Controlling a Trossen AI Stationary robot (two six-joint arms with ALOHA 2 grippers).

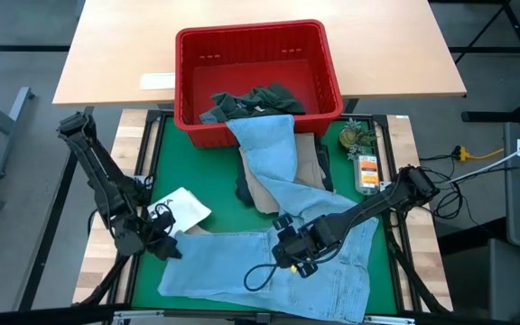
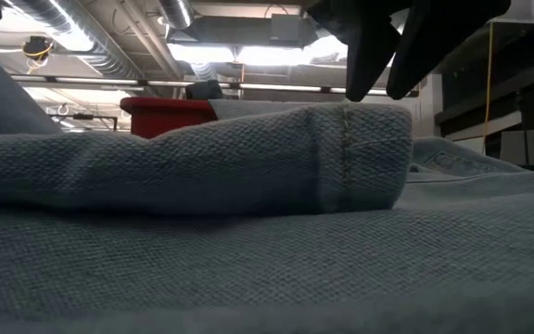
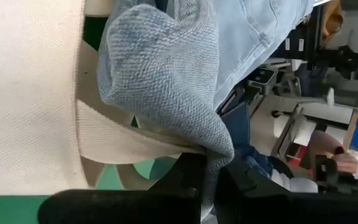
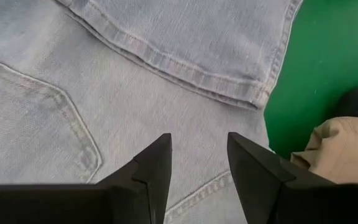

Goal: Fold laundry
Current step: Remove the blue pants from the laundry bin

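Observation:
Light blue jeans lie spread over the green mat. One leg runs up into the red basket, where a dark green-grey garment lies. A beige piece lies partly under the jeans. My left gripper is at the jeans' left end, beside a white tote bag, and is shut on denim. My right gripper hovers open above the jeans' seat near a back pocket, with nothing between its fingers. My left gripper pinches a bunched fold of denim at the jeans' left end between its two shut fingers. The cloth bulges out beyond the fingers and rests against the tote bag. How many layers it has, I cannot tell.
A small plant and an orange packet sit at the mat's right side. The basket stands at the far edge, against a wooden tabletop. Bare green mat shows at the far left, and beside the beige piece.

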